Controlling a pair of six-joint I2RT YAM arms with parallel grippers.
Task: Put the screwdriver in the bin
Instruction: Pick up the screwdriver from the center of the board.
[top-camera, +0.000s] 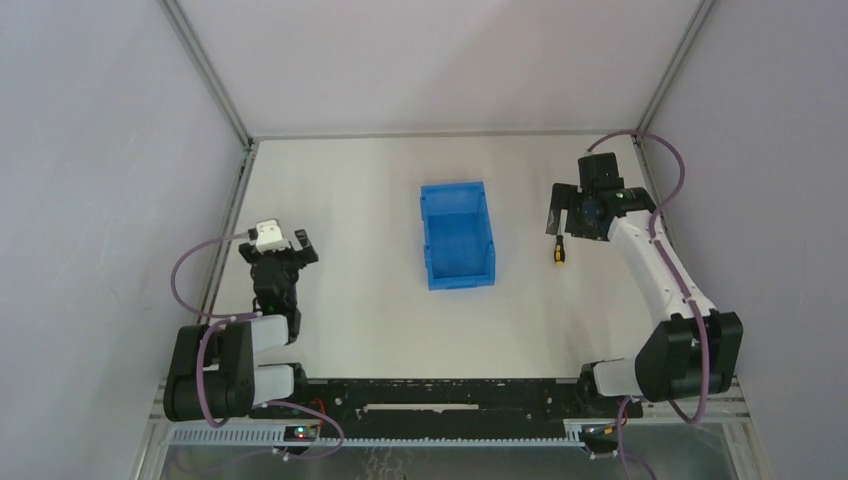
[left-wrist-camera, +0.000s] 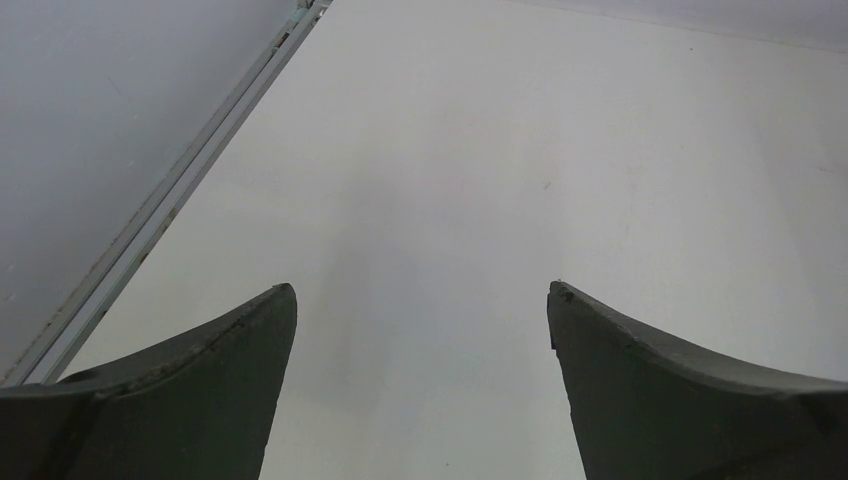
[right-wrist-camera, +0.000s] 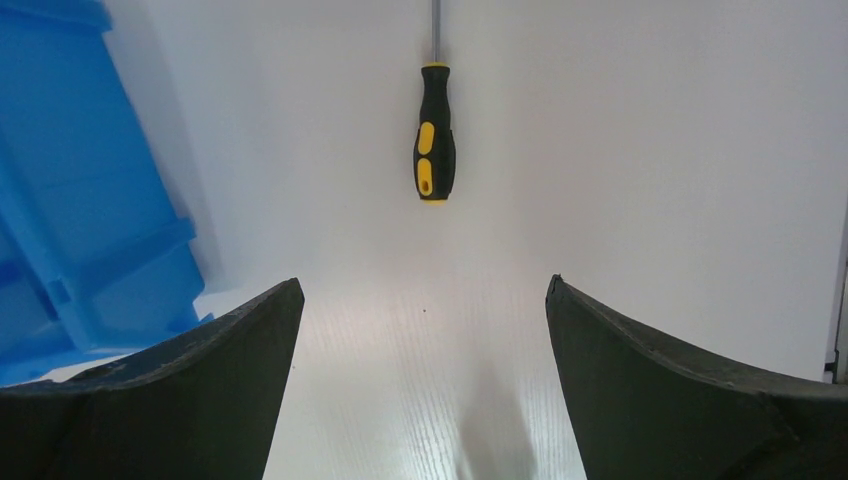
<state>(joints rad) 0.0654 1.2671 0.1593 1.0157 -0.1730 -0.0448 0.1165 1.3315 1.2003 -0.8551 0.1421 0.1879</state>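
Right claw (right-wrist-camera: 421, 283): jaws spread wide, nothing between them. It hovers above the table (top-camera: 350, 310) and touches nothing.

Screwdriver (right-wrist-camera: 435, 135): lies flat on the table just ahead of the fingertips in the right wrist view, roughly centred on the gap. Handle end is nearest, and the shaft points away and runs out of the top of the frame. My read is that the lineup is deliberate. The fingers can straddle the handle across its width, and the handle is the fat part worth grabbing. The shaft looks too thin to pinch reliably.

Bin (top-camera: 457, 245): mid-table, left of the screwdriver, near it but not touching. It looks empty from overhead. The open top faces up, so a release from above should be enough.

Left claw (left-wrist-camera: 421, 288): also wide open and empty, with only table under it, well apart from both bin and screwdriver. That makes sense, since the screwdriver is on the right arm's side and the left arm has no job here.

Stage: approach, grasp not yet made.

Next, as I judge it: forward and down over the handle, close, lift, then a short carry left over the bin wall.

Risks: the handle sits low, so the fingertips must get almost to the surface. A rounded handle may also roll or skew as the jaws close.
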